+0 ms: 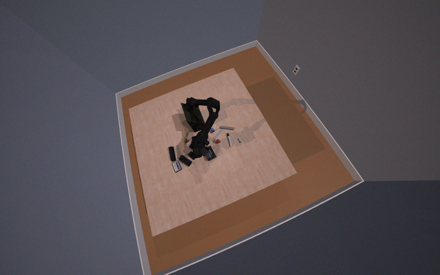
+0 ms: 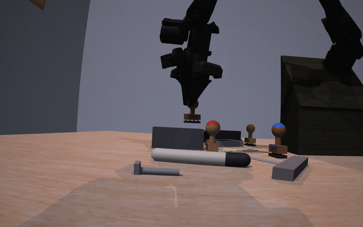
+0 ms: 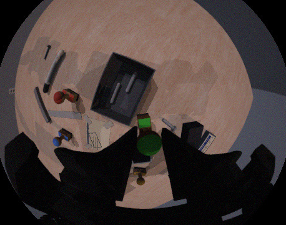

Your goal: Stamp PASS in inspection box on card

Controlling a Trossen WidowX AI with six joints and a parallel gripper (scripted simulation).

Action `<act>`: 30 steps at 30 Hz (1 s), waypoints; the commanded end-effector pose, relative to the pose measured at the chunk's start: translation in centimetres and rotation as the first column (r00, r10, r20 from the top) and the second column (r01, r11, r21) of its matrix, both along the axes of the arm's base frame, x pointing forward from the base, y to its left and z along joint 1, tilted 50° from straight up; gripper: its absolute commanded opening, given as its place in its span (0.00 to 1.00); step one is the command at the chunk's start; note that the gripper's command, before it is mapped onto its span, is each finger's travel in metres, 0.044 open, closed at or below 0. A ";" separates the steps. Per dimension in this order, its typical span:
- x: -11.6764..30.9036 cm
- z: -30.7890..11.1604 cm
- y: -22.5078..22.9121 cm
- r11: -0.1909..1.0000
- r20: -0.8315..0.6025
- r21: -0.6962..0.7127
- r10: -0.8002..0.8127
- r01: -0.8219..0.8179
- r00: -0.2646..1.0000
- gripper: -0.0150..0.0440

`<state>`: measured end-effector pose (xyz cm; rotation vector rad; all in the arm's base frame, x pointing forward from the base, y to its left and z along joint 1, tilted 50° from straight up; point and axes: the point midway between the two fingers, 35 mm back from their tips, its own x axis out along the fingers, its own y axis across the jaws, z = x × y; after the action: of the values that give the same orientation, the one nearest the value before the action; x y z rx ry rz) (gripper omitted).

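My gripper [image 2: 189, 104] [image 3: 149, 130] is shut on the green-topped PASS stamp [image 2: 192, 116] [image 3: 149, 144]. The stamp hangs upright, well above the bench, with its dark underside facing down. In the wrist view the black ink pad [image 3: 142, 162] is partly hidden behind the stamp's knob; in the exterior view its low grey case [image 2: 225, 143] shows. The pale card [image 3: 100, 129] [image 2: 243, 151] lies left of the stamp in the wrist view, held by small grey pieces. Dark lines are visible on it; its lower part is hidden by the left finger.
A dark open tray [image 3: 108, 69] [image 2: 177, 138] with two rods stands beside the card. Red [image 3: 59, 97] [image 2: 212, 128], blue [image 3: 57, 141] [image 2: 278, 129] and yellow [image 3: 140, 180] [image 2: 250, 128] stamps stand around. A marker [image 3: 55, 67], a bolt [image 3: 168, 124] and a black block [image 3: 192, 131] lie nearby.
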<state>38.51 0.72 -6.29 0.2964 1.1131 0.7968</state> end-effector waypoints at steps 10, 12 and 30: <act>0.2 -1.4 1.5 1.000 -0.003 0.003 -0.004 0.004 1.000 0.25; 0.2 -1.6 1.8 1.000 -0.003 0.003 -0.004 0.004 1.000 0.25; 0.3 -3.5 4.1 1.000 -0.003 0.006 -0.004 0.004 1.000 0.25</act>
<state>38.90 4.53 -9.42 0.3016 1.1095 0.8016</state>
